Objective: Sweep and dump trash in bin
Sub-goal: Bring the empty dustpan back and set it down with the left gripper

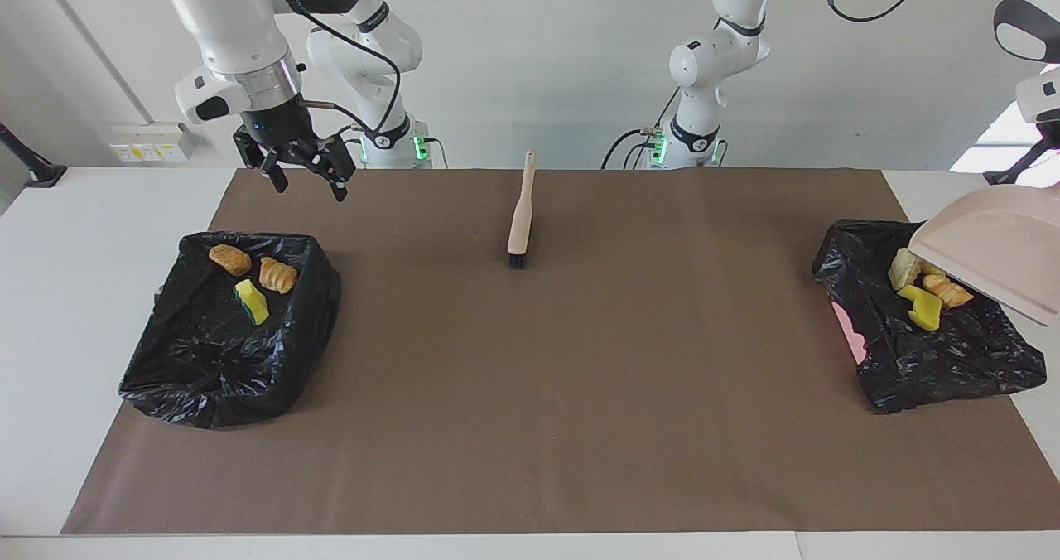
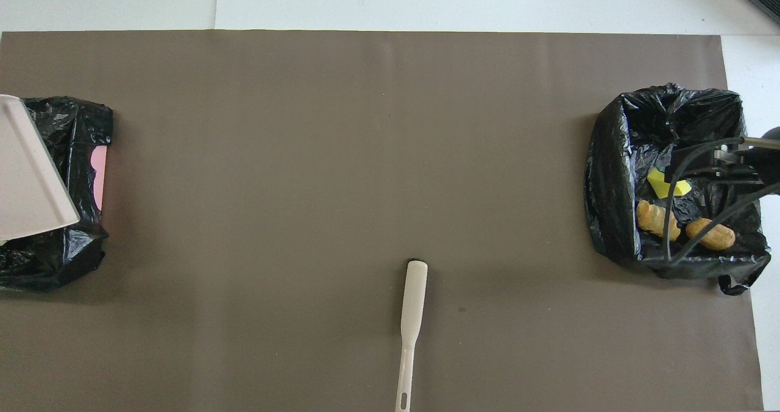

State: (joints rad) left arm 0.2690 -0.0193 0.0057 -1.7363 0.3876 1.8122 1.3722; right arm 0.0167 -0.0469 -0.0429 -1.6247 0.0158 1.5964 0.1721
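Trash point(image 1: 250, 279) lay in both bins point(image 1: 190, 369): light, soft, squashy lumps; pinch across the middle. Left gripper out of view, clenched, presumably on dustpan point(image 1: 994, 253); right gripper point(image 1: 302, 172) released.

**Room and Surroundings: Condition Noted**

White table point(image 1: 99, 237) carries a brown mat point(image 1: 546, 394) over most of its top. Plain pale wall point(image 1: 538, 63) stands at the robots' end. Wall socket plate point(image 1: 151, 142) fitted low. Bright window point(image 1: 1006, 142) at one edge, daylight even
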